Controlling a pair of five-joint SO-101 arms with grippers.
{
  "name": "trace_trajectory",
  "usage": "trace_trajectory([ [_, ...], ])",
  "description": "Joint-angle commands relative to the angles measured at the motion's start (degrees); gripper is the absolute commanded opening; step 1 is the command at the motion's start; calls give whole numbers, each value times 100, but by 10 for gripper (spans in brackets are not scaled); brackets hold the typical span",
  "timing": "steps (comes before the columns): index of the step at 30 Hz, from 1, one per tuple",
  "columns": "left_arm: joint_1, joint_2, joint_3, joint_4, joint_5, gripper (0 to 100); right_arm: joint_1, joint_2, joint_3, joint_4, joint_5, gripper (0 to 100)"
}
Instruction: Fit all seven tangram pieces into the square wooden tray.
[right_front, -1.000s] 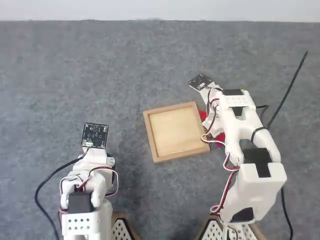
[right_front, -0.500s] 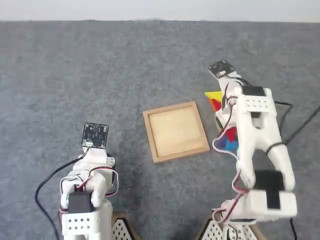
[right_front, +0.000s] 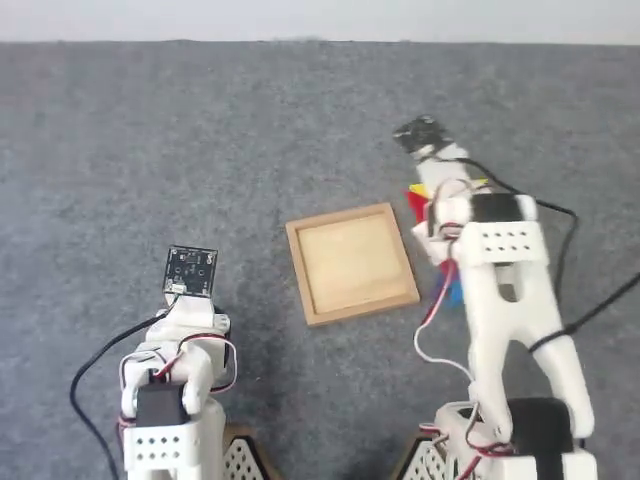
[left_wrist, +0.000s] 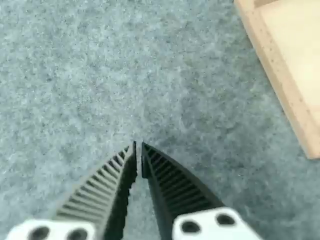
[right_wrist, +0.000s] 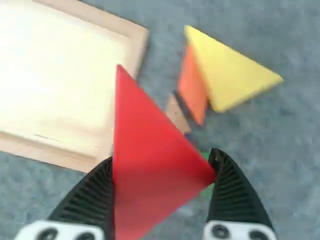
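Note:
The square wooden tray (right_front: 350, 262) lies on the grey carpet with nothing in it. My right gripper (right_wrist: 161, 157) is shut on a red triangle (right_wrist: 145, 150), whose tip overlaps the tray's rim (right_wrist: 135, 45) in the right wrist view. Past it lie a yellow triangle (right_wrist: 227, 75), an orange piece (right_wrist: 192, 90) and a small tan piece (right_wrist: 177, 115). From above, the right arm (right_front: 495, 250) hangs over the pieces to the right of the tray, with red (right_front: 414, 203) and blue (right_front: 455, 292) slivers showing. My left gripper (left_wrist: 138, 147) is shut over bare carpet, with nothing in it.
A corner of the tray (left_wrist: 285, 65) shows beyond the left gripper. The left arm (right_front: 175, 360) stands at the near left. Open carpet stretches to the left of the tray and behind it. A black cable (right_front: 560, 225) loops beside the right arm.
The right arm's wrist swung from the tray's right edge farther to the right, then shifted slightly back toward the tray. The left arm has not moved.

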Motion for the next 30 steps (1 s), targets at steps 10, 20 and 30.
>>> trace_trajectory([
  [10, 26, -97, -57, 18, -9, 21, -1165, 725, -1407, 453, -35, 100],
  [20, 26, -97, -57, 18, -9, 21, -1851, 2914, -3051, 690, -1960, 100],
  [30, 26, -97, -57, 18, -9, 21, -2281, 3811, -3490, 690, -3622, 100],
])
